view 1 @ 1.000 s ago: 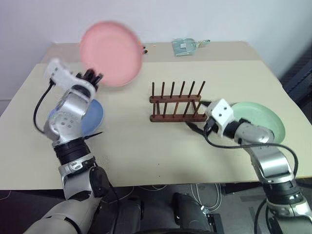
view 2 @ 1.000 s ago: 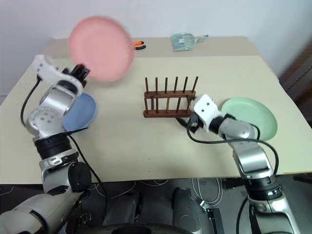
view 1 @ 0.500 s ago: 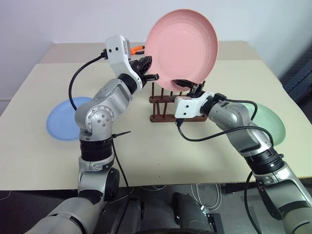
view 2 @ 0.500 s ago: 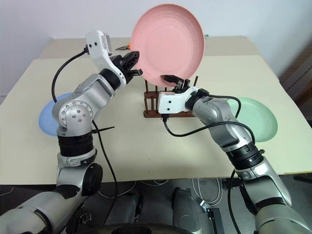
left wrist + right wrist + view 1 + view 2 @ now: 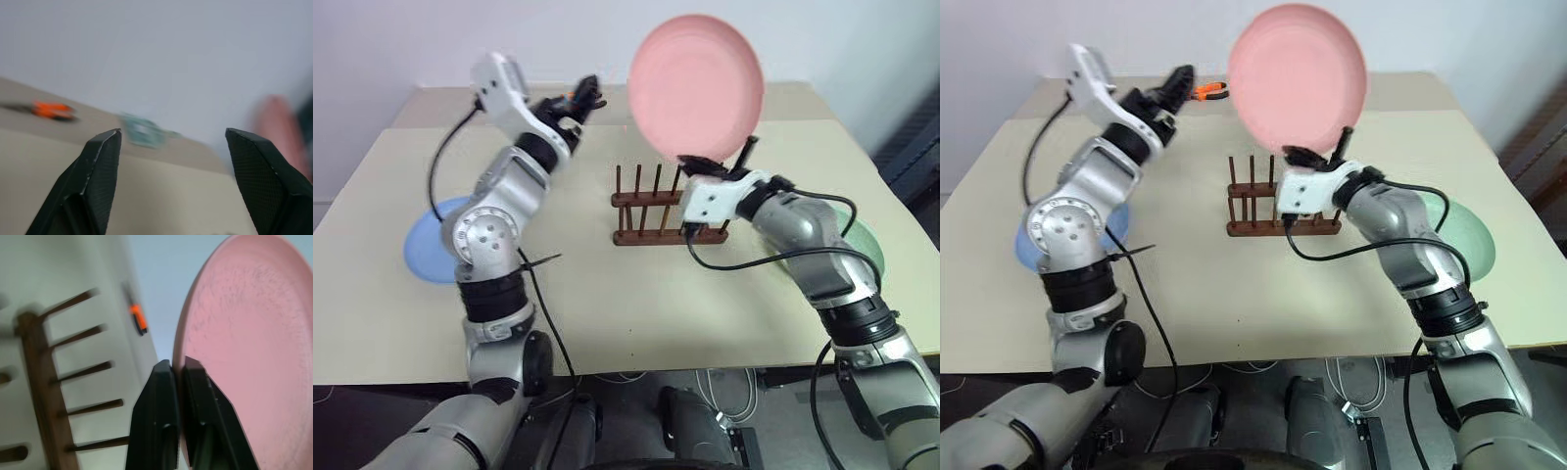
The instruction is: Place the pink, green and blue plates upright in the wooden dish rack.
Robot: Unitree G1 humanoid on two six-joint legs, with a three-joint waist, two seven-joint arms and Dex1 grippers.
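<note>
Having let go of the pink plate since half a second ago, the left tool now standing pulled back toward the left, fingers spread wide with nothing between them; plate now passed over wholly to the right tool, which a second ago was open in the air at the rack's right end; now raised, fingers pinched narrowly on the pink plate's lower rim.

Holding the pink plate upright in the air, above and just behind the right end of the wooden dish rack; not yet set between the pegs; rack standing empty near the counter's middle.

Lying flat on the counter at the left, the blue plate, partly hidden behind the left arm; lying flat at the right, the green plate, mostly covered by the right forearm.

Showing no readable writing or brand anywhere; a pale teal packet at the counter's far edge appearing too blurred to read.

Showing in the right wrist view the fingers closed on the plate's edge, one on each face, with the rack's pegs and an orange-handled object beyond; showing in the left wrist view the same orange object and the teal packet against the wall, with a pink blur at one edge; giving in the head views the whole layout of both arms, the rack and the two resting plates.
</note>
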